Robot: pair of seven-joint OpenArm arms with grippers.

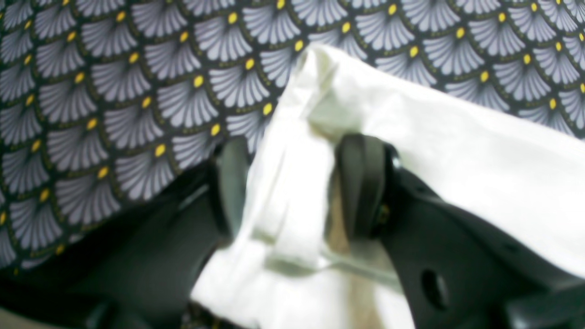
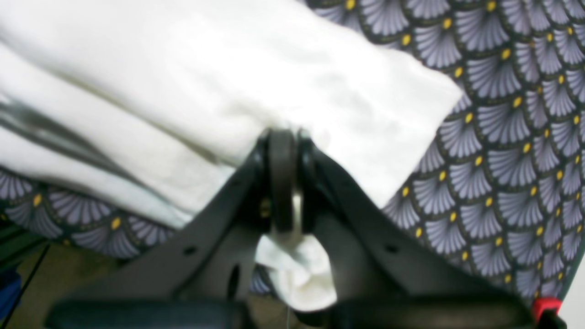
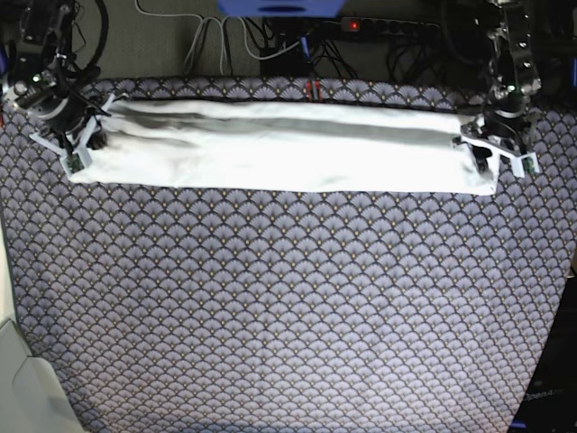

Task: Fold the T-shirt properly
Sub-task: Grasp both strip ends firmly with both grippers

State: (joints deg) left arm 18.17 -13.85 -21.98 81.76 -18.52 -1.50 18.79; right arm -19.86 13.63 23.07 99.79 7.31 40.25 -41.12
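Patterned tablecloth: T-shirt lies as a long band along the far edge.
Right gripper pinches one end tight; left gripper, half-open, straddles the other; crosswise fold likely next.

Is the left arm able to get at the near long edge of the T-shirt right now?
Probably not yet: the left gripper has T-shirt cloth between its jaws at the end; it must release first.

The surface is covered by a dark cloth patterned with grey fan scallops and yellow dots. The T-shirt is laid directly on it near the far edge, folded into a long white band stretched from left to right.
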